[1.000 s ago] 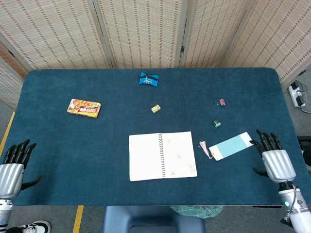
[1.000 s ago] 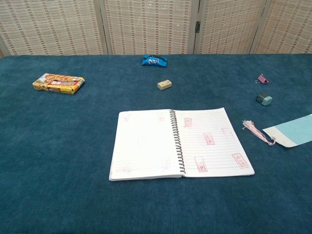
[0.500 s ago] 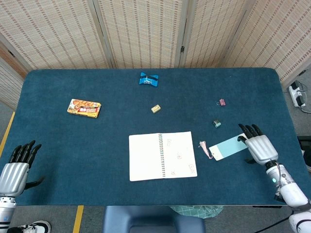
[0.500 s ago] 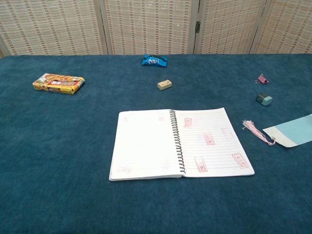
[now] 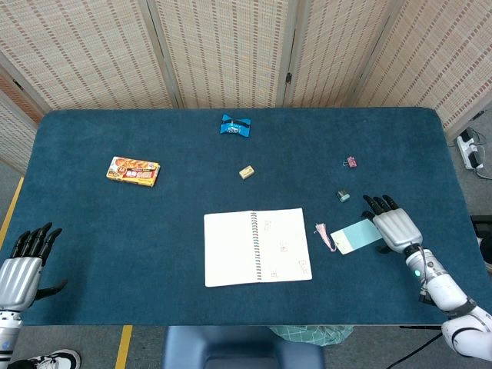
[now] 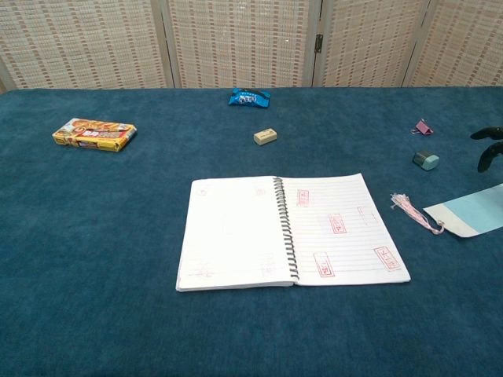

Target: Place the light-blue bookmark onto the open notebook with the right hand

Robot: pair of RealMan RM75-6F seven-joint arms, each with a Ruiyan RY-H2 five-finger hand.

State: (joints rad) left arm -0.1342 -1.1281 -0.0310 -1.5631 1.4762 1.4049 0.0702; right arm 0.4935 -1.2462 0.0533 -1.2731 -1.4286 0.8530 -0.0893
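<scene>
Right hand (image 5: 393, 225) over the bookmark's (image 5: 355, 235) outer end, fingers spread, holding nothing, open notebook (image 5: 257, 247) well to its left on the tabletop (image 5: 115, 231), left hand (image 5: 20, 269) spread at the left edge

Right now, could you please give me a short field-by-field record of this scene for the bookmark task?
bookmark: light-blue bookmark flat on the table, right of the notebook, pink tassel toward it
notebook: notebook open, lying flat, nothing on its pages
right hand: right hand over the bookmark's far end, fingers spread; contact cannot be told
left hand: left hand at the table's left edge, fingers apart, holding nothing
task state: bookmark not yet on notebook
other items: green-blue sharpener, pink clip, eraser, blue packet, yellow box
</scene>
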